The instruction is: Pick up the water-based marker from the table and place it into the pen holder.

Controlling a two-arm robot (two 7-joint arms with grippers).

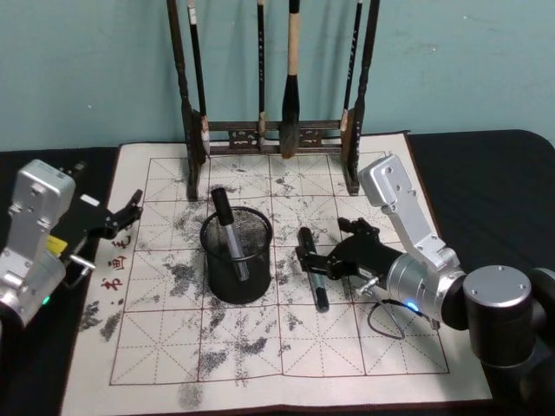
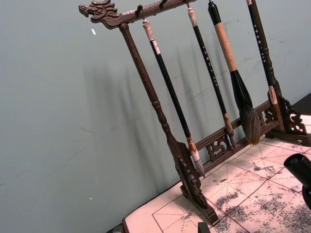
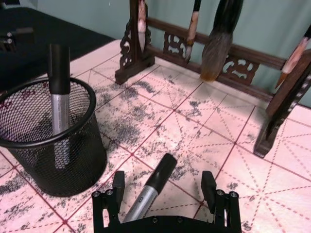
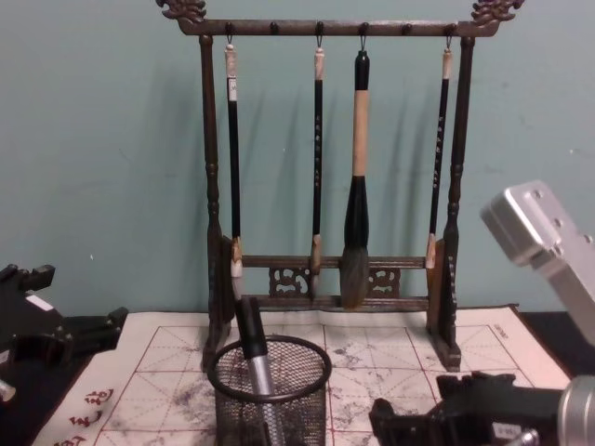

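- Marker (image 1: pixel 314 273) lies flat on the mat (image 1: pixel 347 338), just right of the pen holder (image 1: pixel 221 277) and not touching it.
- Right claw (image 3: pixel 163 182) is low over the marker, released, with one finger on each side of the barrel.
- Holder stands upright on the mat with another marker (image 1: pixel 227 227) leaning inside it.
- Left claw (image 1: pixel 117 218) is parked at the mat's left edge; I cannot tell its state.
- Brush rack (image 1: pixel 269 130) stands behind.

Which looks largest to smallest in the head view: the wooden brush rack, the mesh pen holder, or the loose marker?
1. Tall dark wooden brush rack
2. Short round black wire-mesh pen holder
3. Black-and-silver marker lying flat
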